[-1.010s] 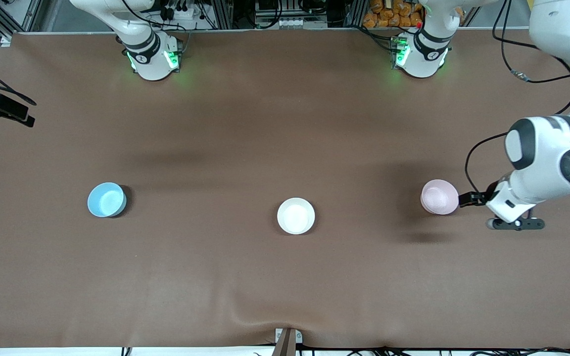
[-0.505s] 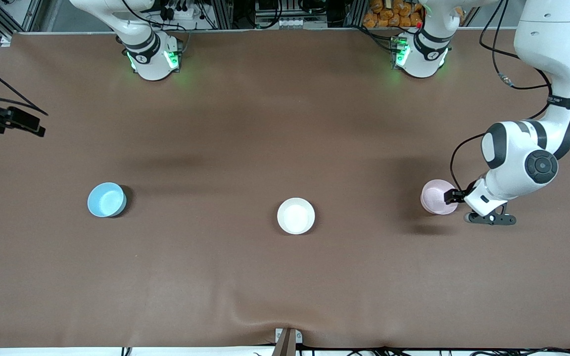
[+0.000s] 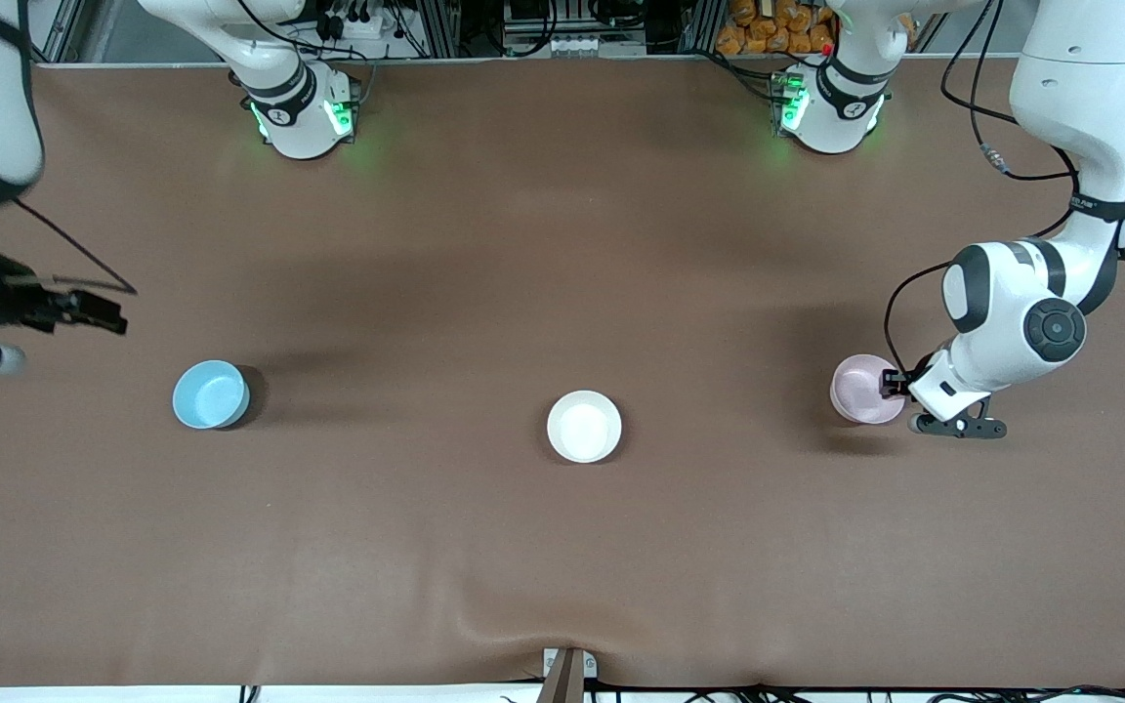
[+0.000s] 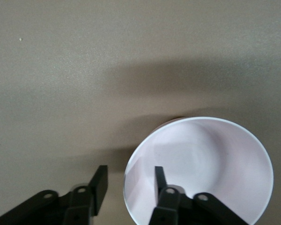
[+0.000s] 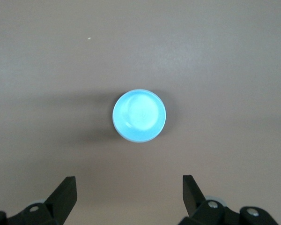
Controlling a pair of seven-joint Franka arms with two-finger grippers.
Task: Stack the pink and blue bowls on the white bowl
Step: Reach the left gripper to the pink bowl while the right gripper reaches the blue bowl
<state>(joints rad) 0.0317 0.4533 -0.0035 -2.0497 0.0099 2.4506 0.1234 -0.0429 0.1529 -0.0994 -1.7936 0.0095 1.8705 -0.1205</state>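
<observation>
brown table — left gripper fingers straddle pink bowl rim.

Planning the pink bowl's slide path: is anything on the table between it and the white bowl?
Nothing visible. Bare brown table separates the pink bowl from the white bowl. The left gripper straddles the pink bowl's rim, fingers open.

Brown table carries blue bowl, white bowl, pink bowl.
</observation>
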